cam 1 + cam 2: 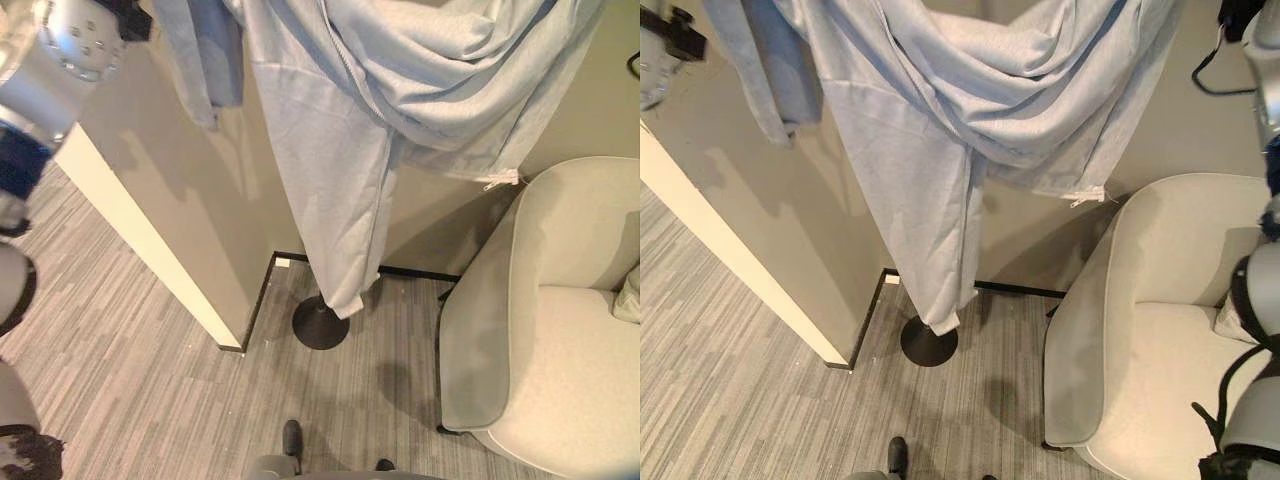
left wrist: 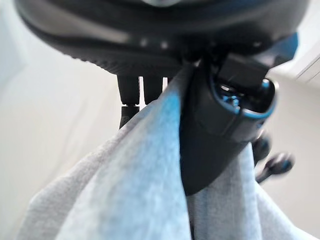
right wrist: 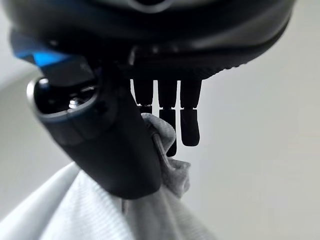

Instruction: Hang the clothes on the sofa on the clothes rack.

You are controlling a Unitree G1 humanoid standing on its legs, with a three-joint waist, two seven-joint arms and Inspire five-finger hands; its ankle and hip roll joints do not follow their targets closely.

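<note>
Room: corner wall (image 1: 180,200), carpet floor, sofa (image 1: 560,330) beside rack base (image 1: 320,322).
Garment: pale blue jacket (image 1: 330,170) hangs lengthwise above the base.
Left hand (image 2: 210,145): pinching jacket.
Right hand (image 3: 125,150): pinching jacket.

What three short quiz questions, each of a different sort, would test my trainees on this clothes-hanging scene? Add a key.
1. True or false: the light blue garment lies flat on the seat of the sofa.
2. Which dark round part stands on the floor below the garment's hanging end?
3. The left hand is: A) open, B) shut on the garment, C) shut on nothing.

Key: 1. False, it hangs raised. 2. The rack's base. 3. B; the right hand pinches it too.
</note>
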